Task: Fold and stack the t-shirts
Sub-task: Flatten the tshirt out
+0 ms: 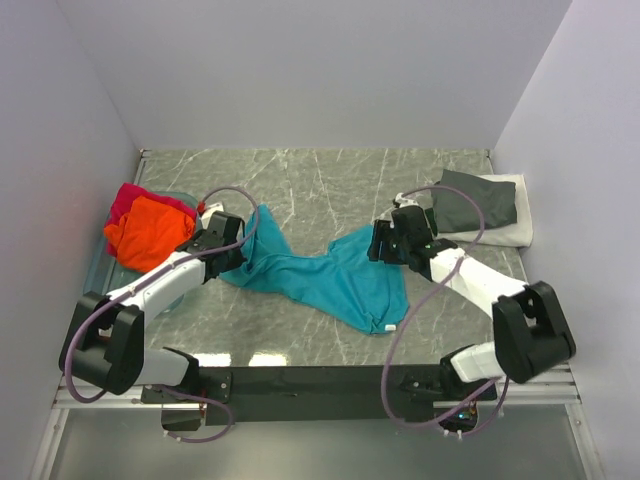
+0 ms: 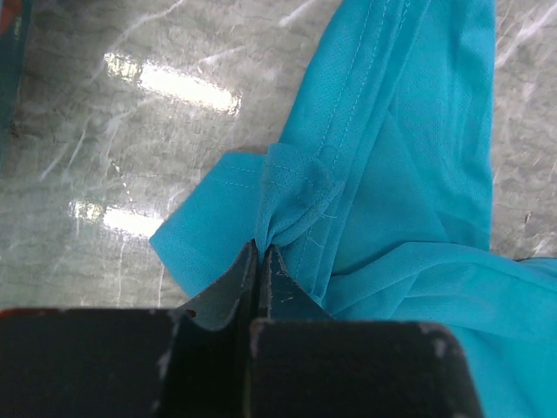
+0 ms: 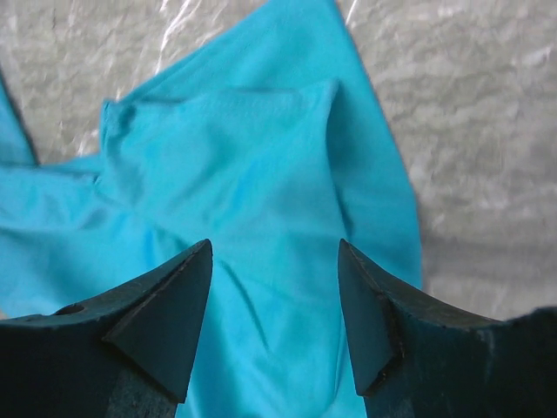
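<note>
Currently: teal t-shirt [image 1: 320,280], rumpled, lying mid-tabletop [image 1: 330,180] between the arms; left claw [image 2: 259,251] clamped shut on a seamed edge; right claw [image 3: 275,261], jaws apart, over the opposite end, gripping nothing.

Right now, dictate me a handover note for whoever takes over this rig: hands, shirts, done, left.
Left hand: shut on a hem of the teal shirt.
Right hand: open over that shirt, holding nothing.
It lies twisted mid-table; orange shirt and magenta-red shirt heaped far left.
Done: dark grey shirt folded on white shirt, far right.
Left: fold and stack teal, orange, magenta-red.
</note>
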